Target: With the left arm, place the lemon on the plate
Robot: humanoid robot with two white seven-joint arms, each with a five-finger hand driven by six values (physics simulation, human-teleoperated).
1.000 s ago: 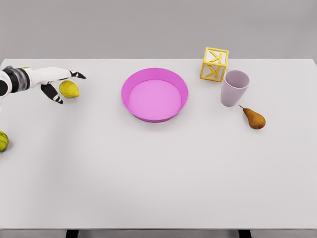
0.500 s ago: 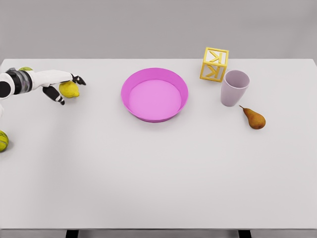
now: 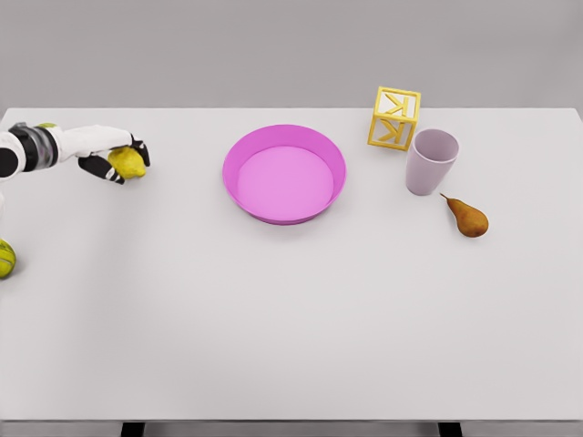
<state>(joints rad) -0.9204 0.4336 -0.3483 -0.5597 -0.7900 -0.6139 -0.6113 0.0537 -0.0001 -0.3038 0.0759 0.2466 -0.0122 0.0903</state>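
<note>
Left hand (image 3: 117, 157), reaching in from the left edge, curls its fingers (image 3: 138, 146) around the lemon (image 3: 128, 163). The lemon's long axis lies roughly left–right, nipple toward the pink plate (image 3: 235, 166). Forearm nearly horizontal above the table (image 3: 291, 328).

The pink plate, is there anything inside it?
Nothing is inside the pink plate; its whole bottom shows. The lemon is off to its left, in the left hand.

The left hand (image 3: 117, 155) covers the far and left side of the lemon (image 3: 127, 163), so only part of its yellow skin shows. A green-yellow ball (image 3: 5, 259) (perhaps a fruit) is cut by the left edge. The left arm's upper part runs out of the picture there too.
</note>
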